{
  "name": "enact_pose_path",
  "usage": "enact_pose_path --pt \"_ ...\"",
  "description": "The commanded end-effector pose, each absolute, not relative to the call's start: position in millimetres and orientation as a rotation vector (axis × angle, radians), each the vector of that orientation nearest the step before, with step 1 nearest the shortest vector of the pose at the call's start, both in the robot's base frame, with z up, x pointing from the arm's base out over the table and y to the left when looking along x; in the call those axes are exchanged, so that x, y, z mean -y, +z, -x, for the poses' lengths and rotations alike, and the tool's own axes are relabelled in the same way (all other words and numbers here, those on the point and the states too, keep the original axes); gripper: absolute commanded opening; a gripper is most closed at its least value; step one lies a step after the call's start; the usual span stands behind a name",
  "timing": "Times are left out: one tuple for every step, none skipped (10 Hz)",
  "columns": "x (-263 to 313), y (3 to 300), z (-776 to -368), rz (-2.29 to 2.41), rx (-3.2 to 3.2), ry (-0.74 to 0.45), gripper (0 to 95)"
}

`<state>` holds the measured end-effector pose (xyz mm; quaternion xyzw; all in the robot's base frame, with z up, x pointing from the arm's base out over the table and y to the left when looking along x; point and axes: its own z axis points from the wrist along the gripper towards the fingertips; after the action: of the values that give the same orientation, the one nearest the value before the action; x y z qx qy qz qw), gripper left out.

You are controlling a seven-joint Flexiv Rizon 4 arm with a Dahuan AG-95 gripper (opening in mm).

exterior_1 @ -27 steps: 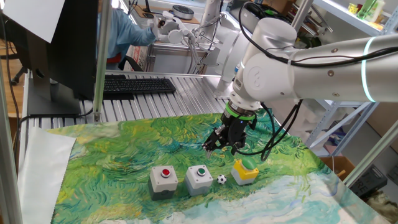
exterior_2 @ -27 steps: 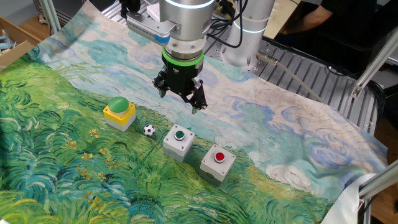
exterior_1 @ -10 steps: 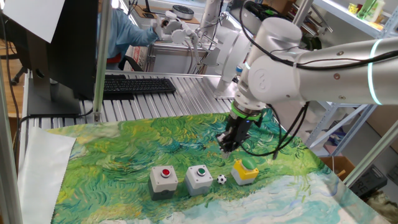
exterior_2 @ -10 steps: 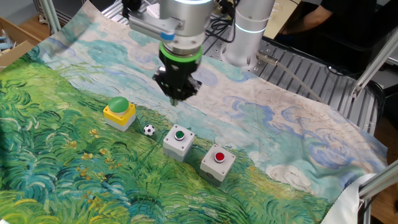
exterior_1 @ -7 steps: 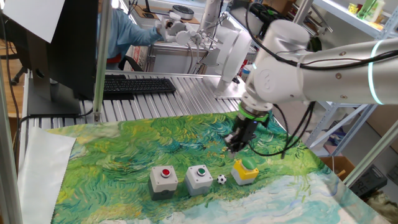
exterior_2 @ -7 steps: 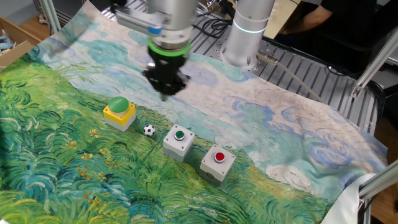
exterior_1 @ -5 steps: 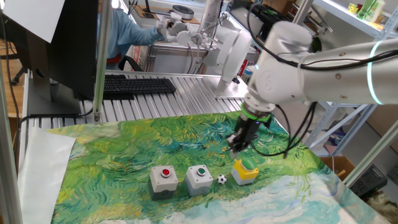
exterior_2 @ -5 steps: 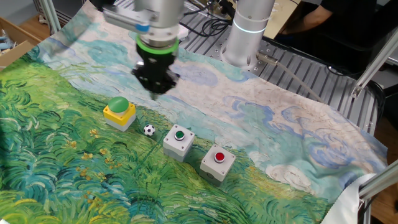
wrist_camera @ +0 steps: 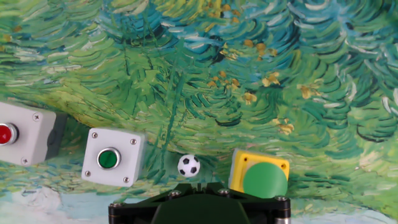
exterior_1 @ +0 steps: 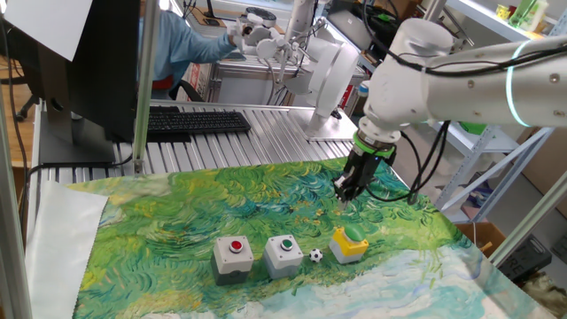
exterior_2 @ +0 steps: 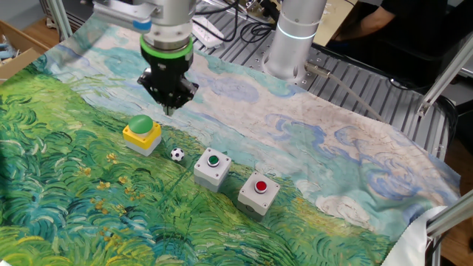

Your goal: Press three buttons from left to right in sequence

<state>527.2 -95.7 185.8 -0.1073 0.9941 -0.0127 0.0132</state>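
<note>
Gripper (exterior_2: 169,106) being held above the cloth, between the soccer ball and the yellow box with green button (exterior_2: 142,134)

The three boxes are being seen in a row on the painted cloth (exterior_2: 66,199): grey box with red button (exterior_1: 233,257), grey box with green button (exterior_1: 283,252), then the yellow one, a small soccer ball (exterior_1: 316,255) lying between the last two; the fingertips are appearing pressed together in the other fixed view; the boxes are being judged rigid and light, likely to slide if pushed sideways, so each cap is best being pressed straight down at its centre, not grasped.
</note>
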Motion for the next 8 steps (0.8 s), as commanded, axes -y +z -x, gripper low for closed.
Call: enact_pose_path --pt "95.1 185.0 -528.6 0.319 -3.099 0.035 0.0" --pt "95.1 185.0 -528.6 0.301 -3.097 0.081 0.0" --pt "95.1 185.0 -528.5 0.299 -3.097 0.069 0.0" --pt "95.0 185.0 -528.5 0.322 -3.099 0.044 0.0" --pt "95.0 185.0 -528.5 0.357 -3.101 0.010 0.0" --pt "95.0 185.0 -528.5 0.344 -3.104 0.011 0.0" --pt "95.0 185.0 -528.5 0.327 -3.106 0.021 0.0" --pt "95.0 185.0 -528.5 0.322 -3.104 0.049 0.0"
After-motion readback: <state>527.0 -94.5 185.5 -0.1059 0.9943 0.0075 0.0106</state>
